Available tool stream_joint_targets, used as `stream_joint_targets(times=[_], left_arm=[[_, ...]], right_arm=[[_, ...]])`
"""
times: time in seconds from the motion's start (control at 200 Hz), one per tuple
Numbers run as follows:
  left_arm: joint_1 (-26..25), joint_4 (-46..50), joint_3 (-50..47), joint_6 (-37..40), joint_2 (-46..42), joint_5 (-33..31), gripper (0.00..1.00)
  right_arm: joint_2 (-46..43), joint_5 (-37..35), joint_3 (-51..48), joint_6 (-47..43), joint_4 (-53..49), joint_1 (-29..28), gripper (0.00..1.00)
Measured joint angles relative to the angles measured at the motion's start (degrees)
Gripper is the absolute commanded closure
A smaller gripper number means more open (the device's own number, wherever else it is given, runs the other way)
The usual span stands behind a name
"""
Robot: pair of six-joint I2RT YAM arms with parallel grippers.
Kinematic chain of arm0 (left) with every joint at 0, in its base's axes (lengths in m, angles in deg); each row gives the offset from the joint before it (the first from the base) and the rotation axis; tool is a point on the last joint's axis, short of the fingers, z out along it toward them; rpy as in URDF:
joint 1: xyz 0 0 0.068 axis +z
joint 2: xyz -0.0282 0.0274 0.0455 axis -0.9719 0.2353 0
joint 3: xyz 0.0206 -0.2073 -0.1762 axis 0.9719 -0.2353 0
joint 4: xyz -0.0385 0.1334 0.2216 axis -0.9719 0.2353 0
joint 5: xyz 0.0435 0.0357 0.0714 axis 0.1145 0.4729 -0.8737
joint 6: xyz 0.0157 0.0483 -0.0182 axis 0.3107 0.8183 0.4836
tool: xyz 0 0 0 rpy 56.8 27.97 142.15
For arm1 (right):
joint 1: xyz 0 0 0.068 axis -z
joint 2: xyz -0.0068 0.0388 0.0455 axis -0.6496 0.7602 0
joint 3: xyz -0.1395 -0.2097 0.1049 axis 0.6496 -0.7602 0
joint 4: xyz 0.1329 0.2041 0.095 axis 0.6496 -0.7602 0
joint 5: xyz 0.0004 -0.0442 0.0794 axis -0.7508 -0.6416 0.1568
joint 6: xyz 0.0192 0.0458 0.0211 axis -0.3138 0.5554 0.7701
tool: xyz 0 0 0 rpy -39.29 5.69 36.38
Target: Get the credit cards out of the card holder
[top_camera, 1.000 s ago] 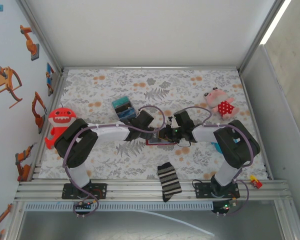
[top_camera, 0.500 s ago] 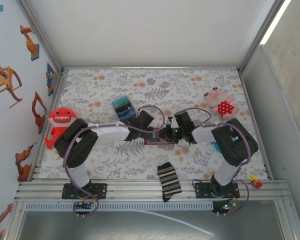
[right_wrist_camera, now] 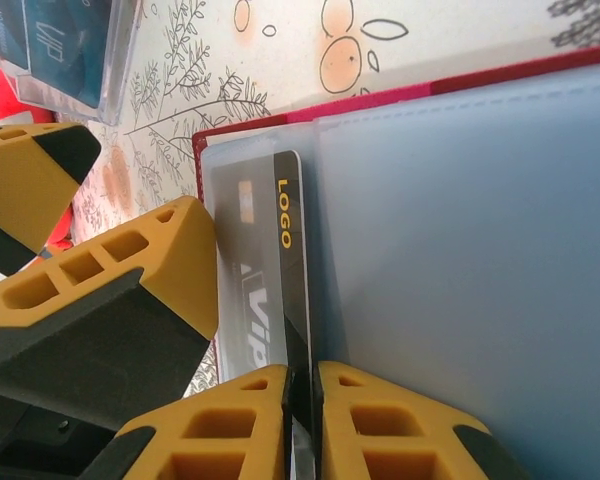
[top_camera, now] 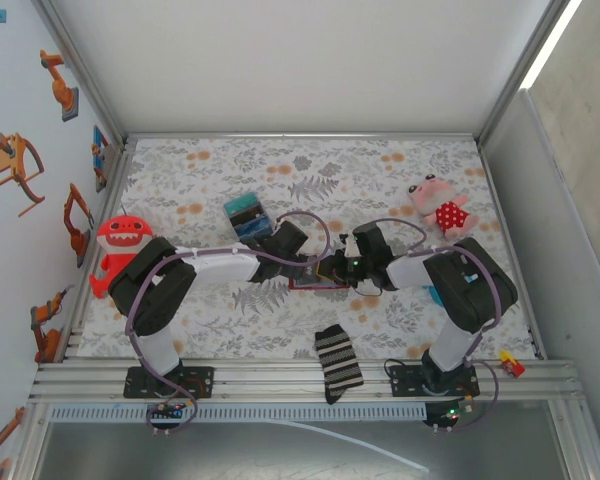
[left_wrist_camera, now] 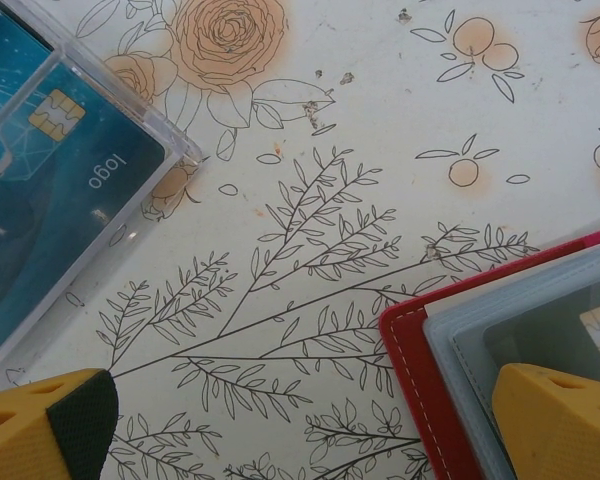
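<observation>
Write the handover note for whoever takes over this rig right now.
Left tool: wide open, holding nothing, one finger over the card holder.
Right tool: shut on the dark credit card, which sits partly inside its translucent pocket.
Done: holder lies open on the table, card gripped at its edge.
Left: pull this card free, set it down, then check the other pockets for more cards.

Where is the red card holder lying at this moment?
In the top view the card holder lies open in the middle of the table, between the left hand and the right hand.
</observation>
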Motion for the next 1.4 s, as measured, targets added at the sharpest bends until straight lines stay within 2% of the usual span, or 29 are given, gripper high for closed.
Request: stream_joint_targets(times=[0.215,0.471,0.891,1.072,1.397], left_arm=[[0.0,0.04,0.0,0.0,0.0,-0.02,0.03],[0.0,0.04,0.0,0.0,0.0,-0.04,0.03],[0.0,0.2,0.0,0.04,0.0,-0.46,0.03],[0.02,0.22,0.0,0.17,-0.09,-0.46,0.03],[0.44,1.46,0.02,1.79,-1.09,-0.9,0.03]], right_arm=[[0.0,0.42,-0.61,0.74,1.31,0.66,0.86],[0.0,0.94,-1.42,1.14,2.54,1.22,0.96],[-1.29,1.03,-2.36,1.11,2.89,2.08,1.0],[-3.39,-0.59,-2.32,-0.66,-1.2,2.23,1.0],[-8.35,-4.74,1.84,-6.71,-14.47,2.23,1.0]])
